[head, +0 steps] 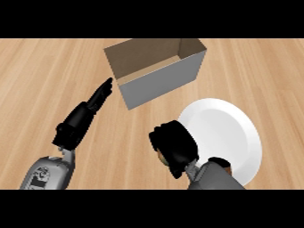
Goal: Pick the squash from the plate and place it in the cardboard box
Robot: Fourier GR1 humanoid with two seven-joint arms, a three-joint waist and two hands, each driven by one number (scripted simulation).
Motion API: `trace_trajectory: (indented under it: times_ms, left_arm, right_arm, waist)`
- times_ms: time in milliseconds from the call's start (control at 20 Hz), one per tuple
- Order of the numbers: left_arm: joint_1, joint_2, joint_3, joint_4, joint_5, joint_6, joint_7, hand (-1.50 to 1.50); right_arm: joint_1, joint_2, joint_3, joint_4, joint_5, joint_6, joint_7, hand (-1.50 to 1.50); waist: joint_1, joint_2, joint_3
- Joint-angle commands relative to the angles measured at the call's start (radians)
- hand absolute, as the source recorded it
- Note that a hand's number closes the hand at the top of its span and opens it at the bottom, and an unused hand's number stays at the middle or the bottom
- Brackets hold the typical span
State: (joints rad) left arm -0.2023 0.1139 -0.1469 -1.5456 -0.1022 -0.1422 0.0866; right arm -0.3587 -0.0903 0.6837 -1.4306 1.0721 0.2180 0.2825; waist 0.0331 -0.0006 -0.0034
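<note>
Right hand (174, 144) fingers curled beside plate (236, 133).

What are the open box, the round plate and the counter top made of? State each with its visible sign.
Open brown box: likely cardboard, matte tan inside, grey outer wall.
Round white plate: probably glazed ceramic, smooth with soft shading.
Light counter top: wood or wood-look, with streaky grain lines.

Light wooden counter (35, 80)
</note>
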Motion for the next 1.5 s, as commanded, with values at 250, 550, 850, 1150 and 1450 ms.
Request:
trace_trajectory:
  times_ms: [250,550,850,1150,1450]
  left_arm:
    - [-0.006,-0.004,0.023,-0.008,-0.010,0.010,0.009,0.00]
    - [-0.022,-0.028,0.029,0.054,-0.042,0.046,-0.008,0.00]
    - [-0.022,-0.014,0.031,-0.001,-0.020,0.009,0.041,0.00]
    - [-0.020,-0.039,0.019,0.019,-0.035,0.016,0.028,0.00]
    - [0.008,-0.008,0.060,0.023,-0.023,-0.018,-0.023,0.00]
  right_arm:
    - [-0.105,-0.010,-0.032,-0.110,0.058,-0.075,-0.149,1.50]
    - [-0.010,-0.051,-0.033,-0.537,-0.018,0.135,-0.091,1.50]
    - [0.019,0.022,-0.117,-0.798,-0.158,0.282,-0.003,1.50]
    - [-0.089,0.088,-0.317,-0.859,-0.291,0.402,0.140,1.50]
    - [-0.233,0.090,-0.386,-0.713,-0.258,0.348,0.190,1.50]
  waist:
    - [-0.032,-0.001,0.003]
    - [-0.048,-0.004,0.003]
    - [-0.045,-0.004,0.003]
    - [-0.038,-0.001,0.003]
    - [-0.032,0.000,0.003]
